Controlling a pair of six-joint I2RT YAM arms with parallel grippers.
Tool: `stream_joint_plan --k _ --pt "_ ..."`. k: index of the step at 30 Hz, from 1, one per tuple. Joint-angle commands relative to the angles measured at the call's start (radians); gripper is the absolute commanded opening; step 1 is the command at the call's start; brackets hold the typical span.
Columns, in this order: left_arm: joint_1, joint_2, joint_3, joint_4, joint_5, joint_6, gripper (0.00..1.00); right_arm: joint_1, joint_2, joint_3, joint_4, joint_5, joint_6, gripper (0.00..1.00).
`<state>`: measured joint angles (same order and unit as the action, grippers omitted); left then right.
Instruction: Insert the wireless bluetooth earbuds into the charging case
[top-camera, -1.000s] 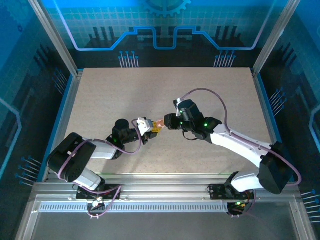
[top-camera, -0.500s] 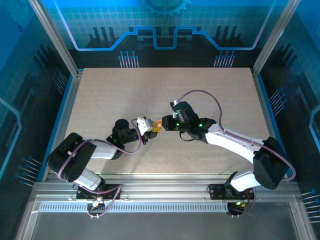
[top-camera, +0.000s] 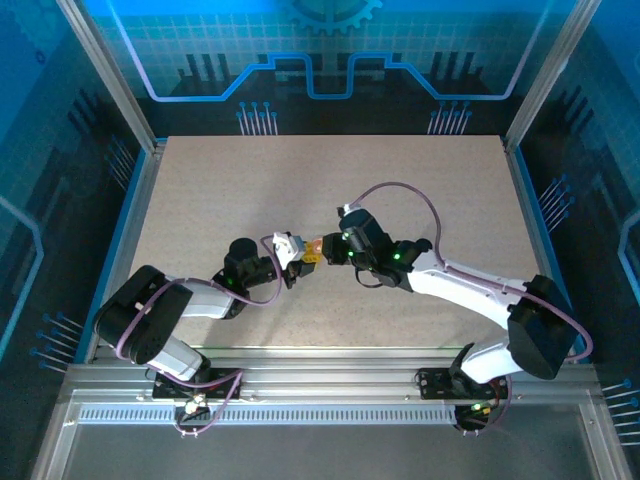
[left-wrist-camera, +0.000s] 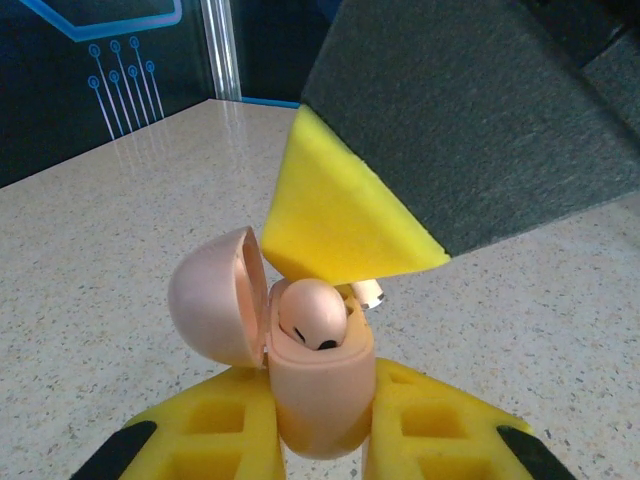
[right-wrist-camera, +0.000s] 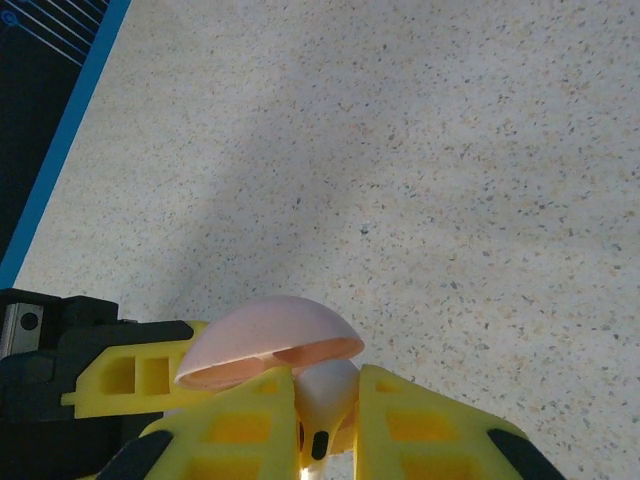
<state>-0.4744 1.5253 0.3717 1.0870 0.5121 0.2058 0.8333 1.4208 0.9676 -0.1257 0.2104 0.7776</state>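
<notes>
Top view: where the two arms meet over the table (top-camera: 200, 190), the pink parts are too small to resolve.

Left wrist view: the right arm's dark body and one yellow pad (left-wrist-camera: 340, 220) cover most of the held earbud (left-wrist-camera: 370, 292). Its stem end pokes out under the pad, just beside the case rim. Cannot tell whether they touch.

Right wrist view: the case body is hidden under its lid (right-wrist-camera: 270, 340) and the fingers.

Jaws:
- The left gripper (left-wrist-camera: 320, 430) is clenched on the charging case (left-wrist-camera: 318, 385), with a yellow finger on each side of the body. The case is upright and clear of the table, with the lid swung open to the left. The seated earbud (left-wrist-camera: 310, 315) sits in the open case.
- The right gripper (right-wrist-camera: 325, 400) is clamped on the held earbud. The narrow gap between its fingers is filled by the pale bud, just behind the open lid.
</notes>
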Motion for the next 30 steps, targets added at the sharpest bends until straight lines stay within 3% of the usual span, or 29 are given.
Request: stream_joint_plan --k 1,10,30 --pt "-0.007 -0.013 0.011 0.050 0.016 -0.032 0.17 0.022 -0.037 -0.023 0.058 0.064 -0.018 0.17" --pt "-0.007 -0.010 0.015 0.043 0.011 -0.048 0.17 0.035 -0.089 -0.046 0.124 0.113 -0.052 0.17" --pt "-0.004 -0.014 0.015 0.106 0.010 -0.162 0.17 0.056 -0.023 -0.040 0.151 0.139 -0.057 0.17"
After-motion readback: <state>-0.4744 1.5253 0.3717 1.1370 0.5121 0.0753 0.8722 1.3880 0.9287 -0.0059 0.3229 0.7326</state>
